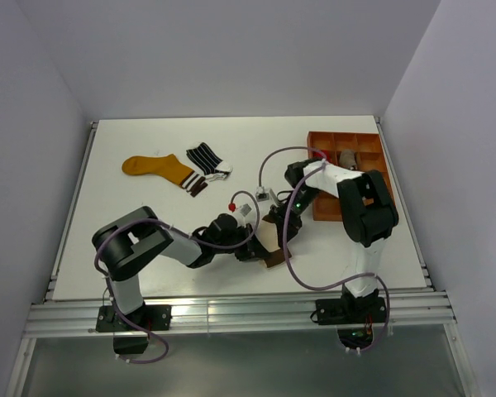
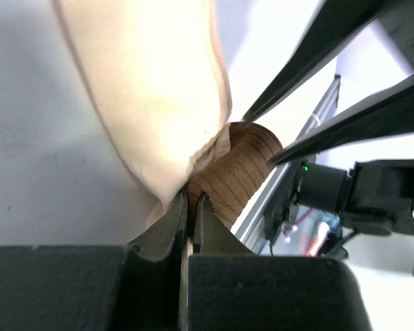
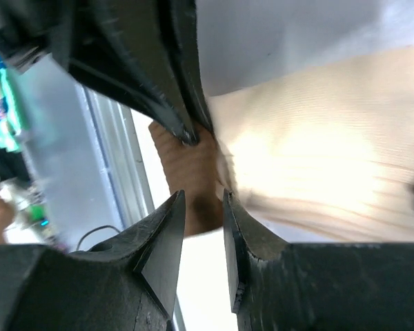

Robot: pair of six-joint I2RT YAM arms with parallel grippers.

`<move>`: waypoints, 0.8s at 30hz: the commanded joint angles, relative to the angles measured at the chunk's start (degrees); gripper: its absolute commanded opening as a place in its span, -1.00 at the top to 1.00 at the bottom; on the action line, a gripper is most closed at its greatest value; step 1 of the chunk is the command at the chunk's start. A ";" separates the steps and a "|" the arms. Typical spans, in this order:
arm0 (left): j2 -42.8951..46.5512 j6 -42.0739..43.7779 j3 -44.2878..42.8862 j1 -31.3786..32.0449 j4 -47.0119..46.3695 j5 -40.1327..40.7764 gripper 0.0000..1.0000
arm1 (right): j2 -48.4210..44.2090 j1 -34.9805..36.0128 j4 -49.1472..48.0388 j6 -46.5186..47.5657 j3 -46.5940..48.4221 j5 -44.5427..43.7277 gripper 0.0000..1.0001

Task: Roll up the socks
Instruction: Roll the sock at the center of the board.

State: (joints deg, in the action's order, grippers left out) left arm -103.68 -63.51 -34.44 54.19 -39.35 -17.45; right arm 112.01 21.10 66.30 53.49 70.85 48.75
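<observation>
Cream sock [image 1: 267, 238] lies by the bench's [image 1: 231, 136] near edge, about midway. Left hand [image 2: 191, 200] pinched tight on it beside its brown end [image 2: 238, 172]. Right hand [image 3: 203, 201]: jaws parted, gripping nothing. Mustard sock [image 1: 155, 167] and striped sock [image 1: 208, 157] lie toward far left corner.

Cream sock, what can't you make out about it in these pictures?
Top view: the left gripper and right gripper cover most of the cream sock.
Left wrist view: it runs off the top edge, blurred.
Right wrist view: the right edge cuts it off; contact with the right gripper is unclear.
</observation>
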 commanded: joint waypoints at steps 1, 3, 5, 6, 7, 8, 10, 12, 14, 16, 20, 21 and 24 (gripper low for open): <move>-3.46 -0.65 3.50 -1.01 4.99 -4.51 0.99 | -4.42 -1.24 -1.88 1.70 0.08 0.90 0.28; -4.16 -1.09 3.85 -1.89 5.25 -5.48 0.99 | -5.92 -2.03 -1.35 2.49 -0.01 1.17 0.27; -4.43 -2.06 3.76 -3.13 5.34 -7.06 0.99 | -8.89 -3.08 -3.10 1.97 -1.41 0.56 0.27; -4.25 -2.58 3.50 -3.48 5.77 -7.50 0.99 | -10.56 -3.43 -4.50 1.18 -2.29 -0.05 0.27; -4.16 -3.11 2.98 -4.09 9.26 -7.68 0.99 | -12.15 -3.70 -6.08 0.74 -3.34 -1.28 0.27; -4.16 -3.64 1.75 -4.44 10.69 -8.29 0.99 | -16.16 -3.96 -9.23 0.04 -5.87 -1.81 0.27; -4.43 -5.74 0.26 -5.23 16.03 -9.44 0.99 | -20.31 -4.14 -15.81 -1.37 -10.70 -4.26 0.25; -5.21 -7.50 -2.82 -5.68 20.26 -11.63 0.99 | -27.00 -4.05 -20.93 -3.13 -14.32 -6.29 0.19; -5.39 -7.51 -7.02 -5.77 27.44 -11.64 0.99 | -30.60 -3.70 -27.08 -4.10 -18.79 -8.92 0.16; -5.74 -7.68 -9.59 -5.68 31.69 -11.73 0.99 | -34.91 -2.83 -31.21 -4.10 -22.40 -9.81 0.14; -7.32 -7.07 -16.43 -5.77 39.17 -12.25 0.99 | -40.63 -0.02 -35.45 -2.35 -27.60 -11.92 0.07; -8.20 -6.64 -18.63 -5.68 42.66 -12.08 0.99 | -42.38 1.56 -36.76 -2.17 -29.52 -12.62 0.04; -9.26 -6.10 -20.84 -5.77 46.37 -11.99 0.99 | -45.03 4.73 -38.79 -1.99 -32.61 -15.60 -0.01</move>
State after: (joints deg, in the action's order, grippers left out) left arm -110.34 -71.61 -53.56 48.34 -5.58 -32.27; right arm 70.11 23.14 33.74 50.65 40.47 36.84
